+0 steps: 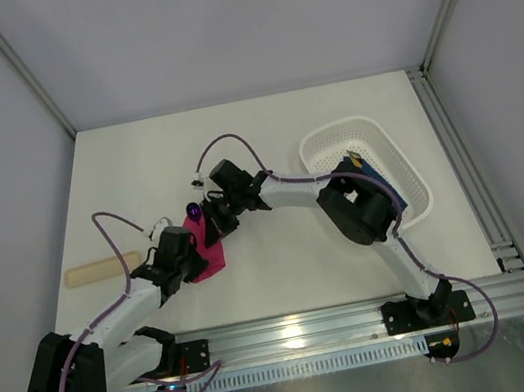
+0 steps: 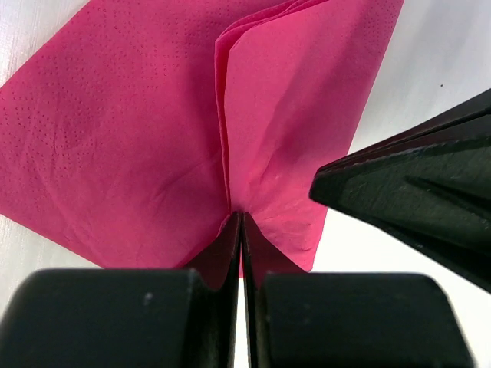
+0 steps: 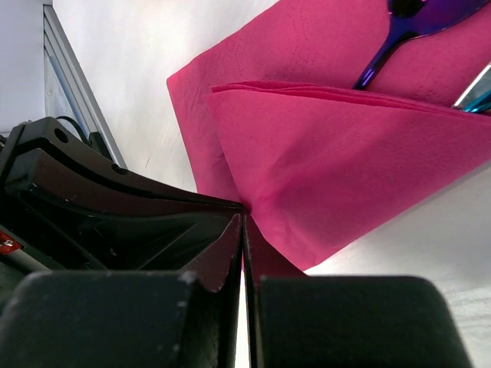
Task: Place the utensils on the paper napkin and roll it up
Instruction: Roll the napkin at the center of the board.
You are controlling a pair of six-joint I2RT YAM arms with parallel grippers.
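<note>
The left gripper clamped the napkin (image 2: 115, 138) fold, with the right gripper closed above the napkin — rolling in step would likely keep the utensils (image 3: 387, 50) tucked.

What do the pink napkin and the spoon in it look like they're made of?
Napkin: thin matte tissue paper, going by its embossed dot rows, soft creases and layered plies at the fold. Spoon: glossy purple-blue with mirror-like highlights, probably coated metal, though shiny plastic is possible.
</note>
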